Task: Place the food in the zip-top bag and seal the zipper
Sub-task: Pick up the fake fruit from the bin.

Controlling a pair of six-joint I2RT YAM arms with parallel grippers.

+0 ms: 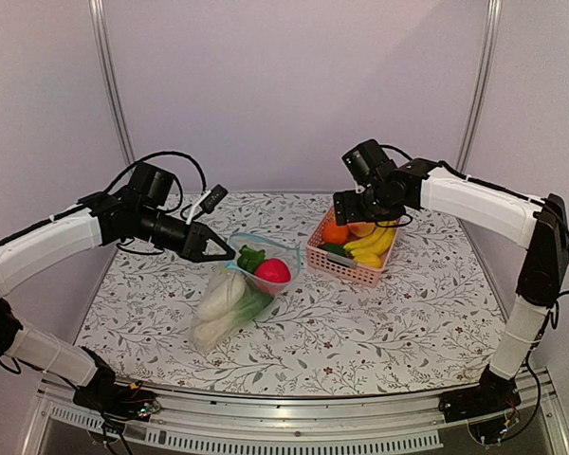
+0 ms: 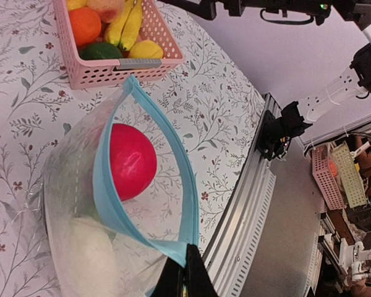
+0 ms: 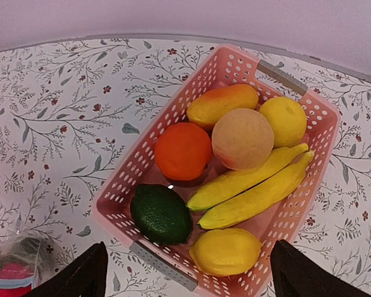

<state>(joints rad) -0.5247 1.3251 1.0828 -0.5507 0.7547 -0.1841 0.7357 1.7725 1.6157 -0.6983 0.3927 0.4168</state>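
Note:
The clear zip-top bag lies mid-table with its mouth held open. Inside it are the bok choy and a red round fruit. My left gripper is shut on one end of the light-blue zipper, lifting that corner off the table. The pale peach fruit rests in the pink basket. My right gripper hovers open over the basket's near end, its fingers spread wide and touching nothing.
The pink basket at the back right also holds an orange, a dark avocado, two bananas, lemons and a mango. The table's metal front rail runs close beside the bag.

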